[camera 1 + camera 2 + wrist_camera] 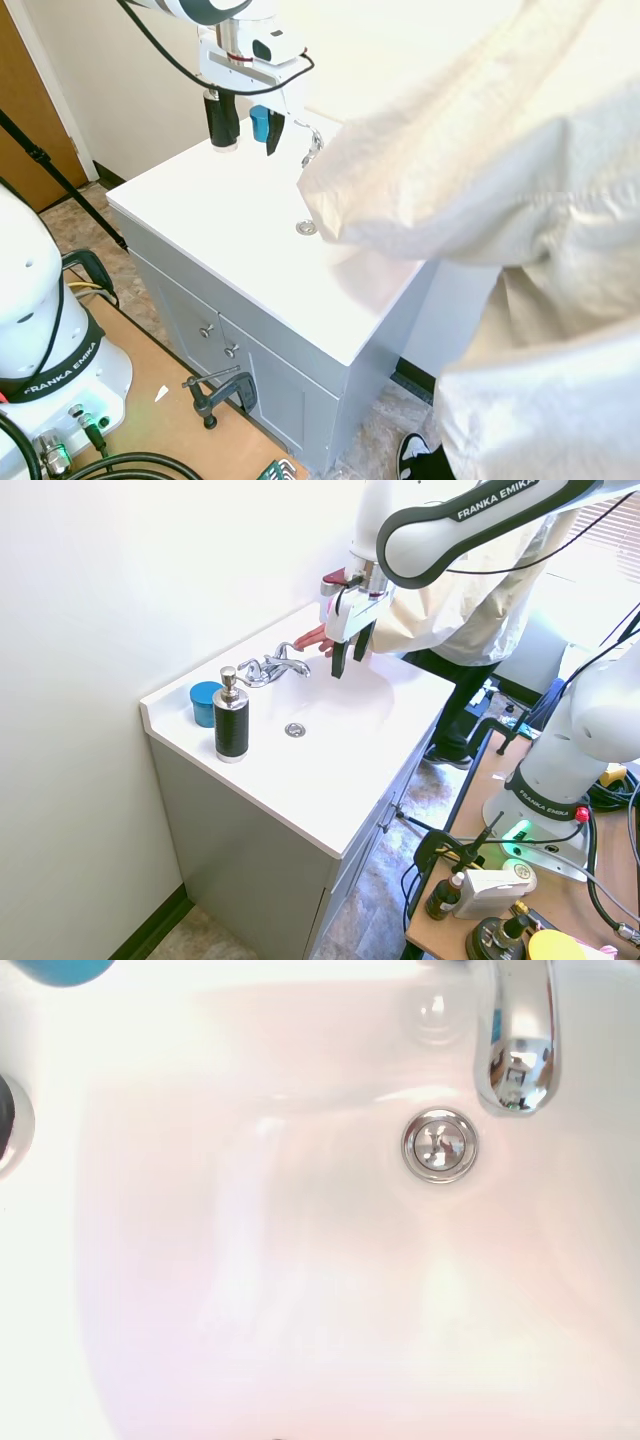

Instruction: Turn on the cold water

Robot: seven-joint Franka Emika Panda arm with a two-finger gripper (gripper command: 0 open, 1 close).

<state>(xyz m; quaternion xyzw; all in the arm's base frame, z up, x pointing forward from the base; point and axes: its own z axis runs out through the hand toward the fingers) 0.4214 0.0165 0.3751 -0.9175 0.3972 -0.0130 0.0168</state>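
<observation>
Faucet (274, 667), curved shiny chrome, stands at the smooth white basin (330, 705); hand (349, 656) hangs above, open, empty.

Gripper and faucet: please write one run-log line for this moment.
gripper: open, above basin | faucet: untouched | water: none visible

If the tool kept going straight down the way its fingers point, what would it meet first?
Probably the bare white basin. The tool hangs open above it, and the wrist view shows the drain and spout off to one side.
</observation>
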